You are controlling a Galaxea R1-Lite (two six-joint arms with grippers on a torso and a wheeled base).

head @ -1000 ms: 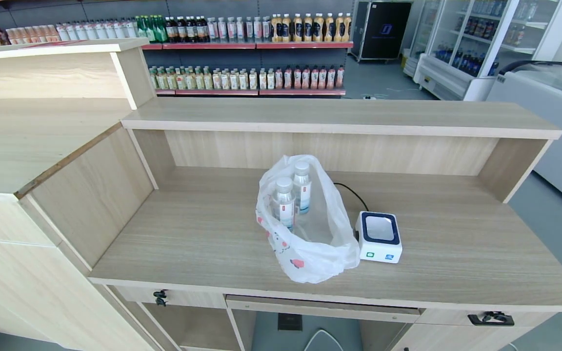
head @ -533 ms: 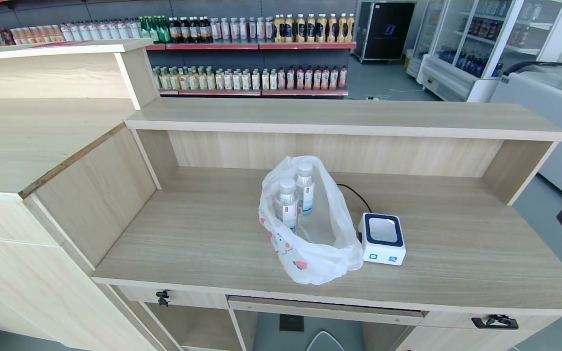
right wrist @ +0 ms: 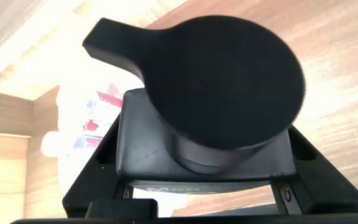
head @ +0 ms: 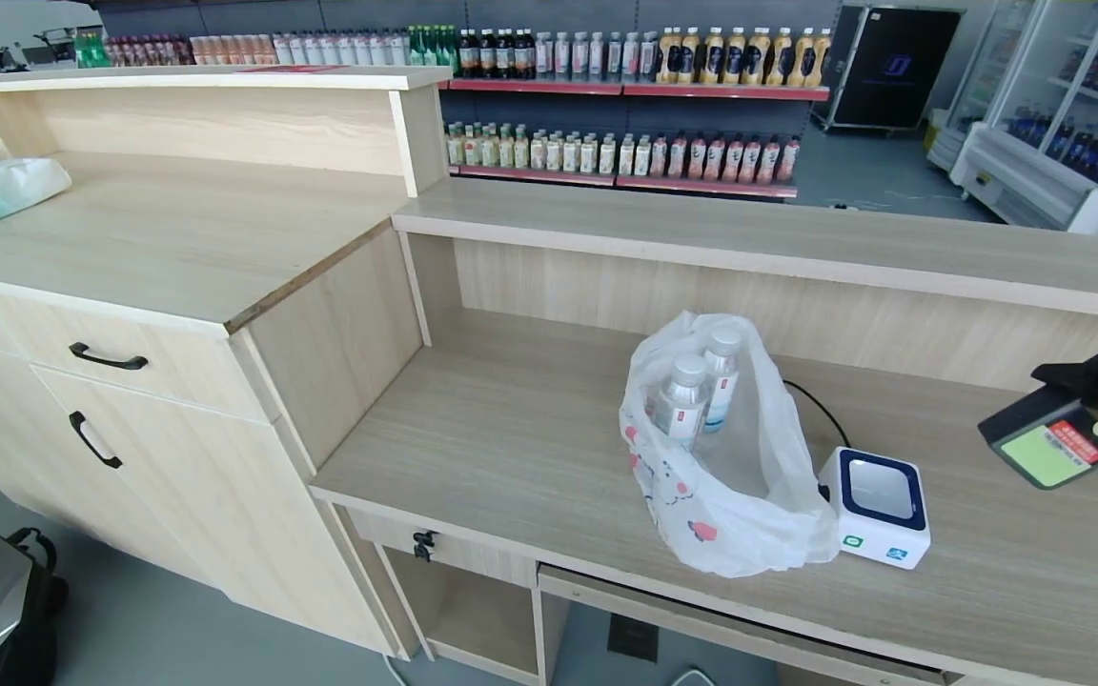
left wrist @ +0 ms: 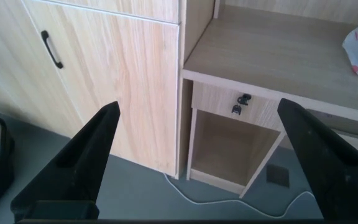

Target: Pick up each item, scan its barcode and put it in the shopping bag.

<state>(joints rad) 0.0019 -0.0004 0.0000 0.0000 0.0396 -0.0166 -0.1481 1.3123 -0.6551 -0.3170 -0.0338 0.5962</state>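
Right tool point(head: 1097, 395) clamps black item point(head: 1035, 443) bearing green-red label.

You see a black item point(right wrist: 222, 74) with a broad round face and a short stub jutting from its edge. It sits in the right gripper point(right wrist: 204, 180), whose dark fingers point(right wrist: 319, 171) flank its boxy lower body on both sides. Behind it runs the wood-grain tabletop point(right wrist: 337, 43). Partly hidden by the item, you can make out the white shopping bag point(right wrist: 89, 118) with red and blue print.
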